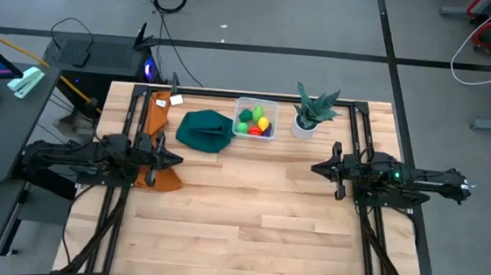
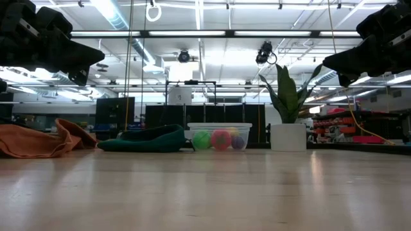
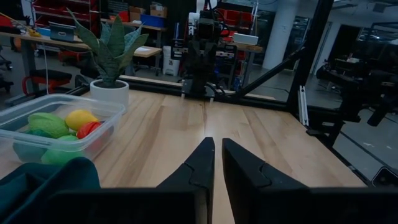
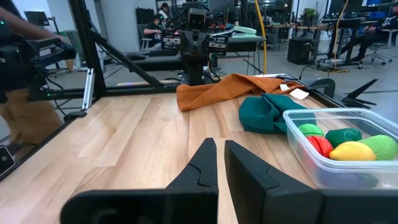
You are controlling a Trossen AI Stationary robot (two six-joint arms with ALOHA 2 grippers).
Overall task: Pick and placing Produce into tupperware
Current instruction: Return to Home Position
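Observation:
The clear square tupperware [image 1: 255, 118] stands on the table near the far edge, with the produce [image 1: 255, 121] inside: green, yellow, red and purple pieces, also seen in the left wrist view [image 3: 62, 124] and right wrist view [image 4: 348, 144]. My left gripper [image 1: 180, 160] hovers shut above the table's left side, pointing level toward the right. My right gripper [image 1: 315, 168] hovers shut above the right side, pointing level toward the left. Both grippers hold nothing and stand well clear of the tupperware.
A dark green cloth [image 1: 204, 131] lies left of the tupperware, an orange cloth [image 1: 159, 144] under the left arm. A potted green plant in a white pot [image 1: 310, 114] stands right of the tupperware. Bare wood fills the middle and near part of the table [image 1: 248, 217].

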